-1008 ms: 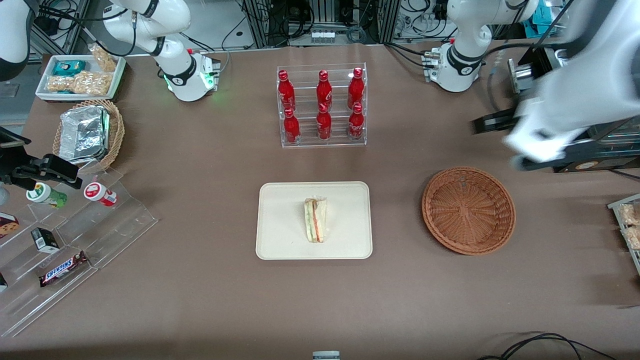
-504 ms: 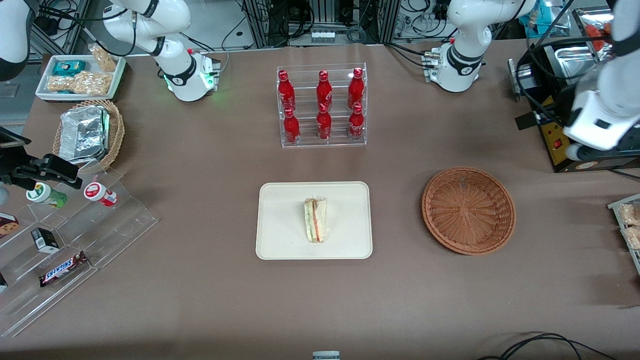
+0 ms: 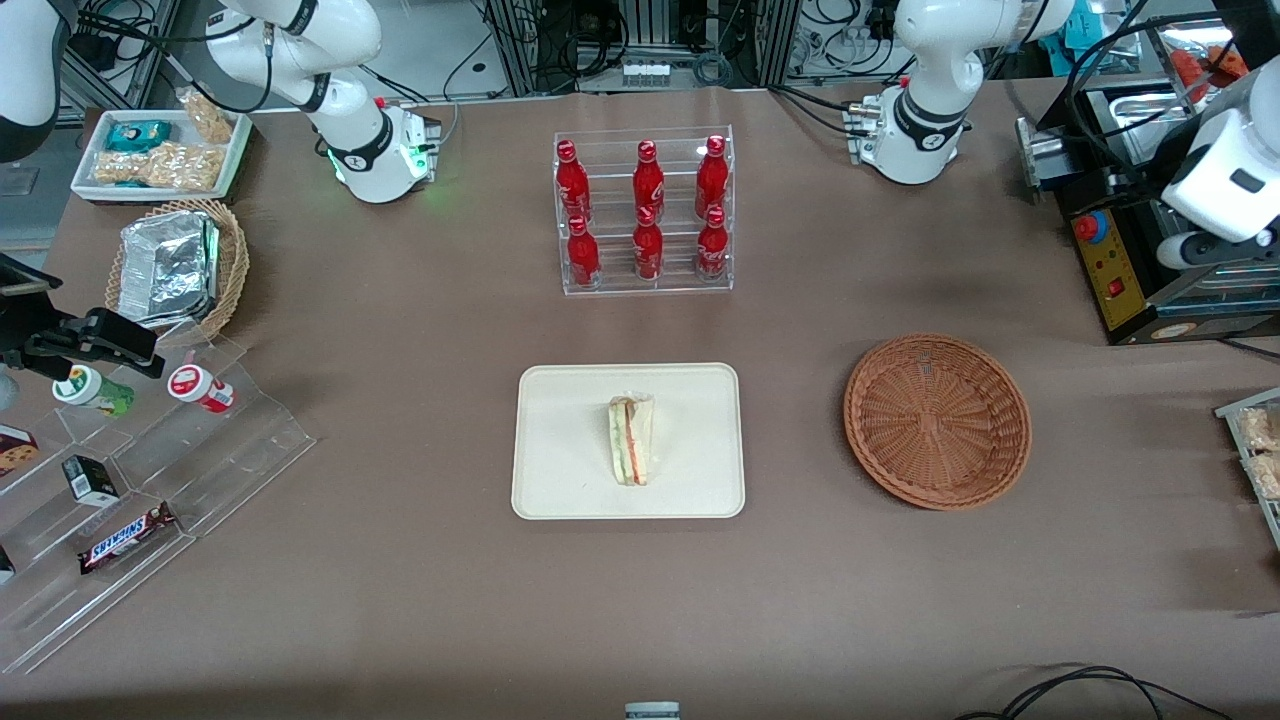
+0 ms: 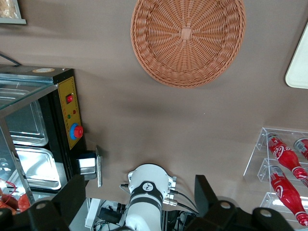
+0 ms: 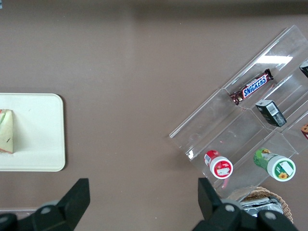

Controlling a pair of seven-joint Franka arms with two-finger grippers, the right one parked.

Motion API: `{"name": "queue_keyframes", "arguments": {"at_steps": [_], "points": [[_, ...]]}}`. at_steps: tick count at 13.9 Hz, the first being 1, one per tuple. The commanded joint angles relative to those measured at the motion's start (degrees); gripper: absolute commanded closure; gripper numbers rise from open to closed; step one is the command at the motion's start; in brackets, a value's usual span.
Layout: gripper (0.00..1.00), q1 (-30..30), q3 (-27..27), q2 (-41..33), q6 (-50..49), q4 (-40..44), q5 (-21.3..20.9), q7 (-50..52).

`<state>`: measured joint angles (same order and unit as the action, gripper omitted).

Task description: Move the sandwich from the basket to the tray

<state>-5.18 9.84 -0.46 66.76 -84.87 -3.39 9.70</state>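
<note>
Sandwich (image 3: 632,440) lies on its side near the middle of the cream tray (image 3: 560,480), clear of the rim all round, so the transfer looks done; the reddish-brown basket (image 3: 937,420) sits empty just beside the tray, toward the working arm's end of the desk (image 3: 420,600). By its look it is light and soft: white bread that would dent under a hard squeeze, with filling layers that could slide apart. A gentle pinch across the two flat bread faces, near the thick end of the wedge, seems the safest hold.

The hand (image 4: 139,211) is raised high above the desk edge near the black control box (image 3: 1110,270), well apart from the tray; its fingers (image 4: 72,195) are spread with nothing between them.

The brown desk covering looks matte and even. A rack of red bottles (image 3: 645,210) stands farther from the front camera than the tray, leaving open room around both tray and basket.
</note>
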Motion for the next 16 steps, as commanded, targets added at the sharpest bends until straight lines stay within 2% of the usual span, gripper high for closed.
{"name": "queue_keyframes", "arguments": {"at_steps": [1,7,16], "points": [[0.00,1.31,-0.79,-0.25,0.65,1.19,0.75,-0.48],[0.00,4.56,0.18,0.72,2.14,1.55,0.31,-0.83],[0.00,4.91,0.18,0.72,2.06,1.90,0.48,-0.91]]}}
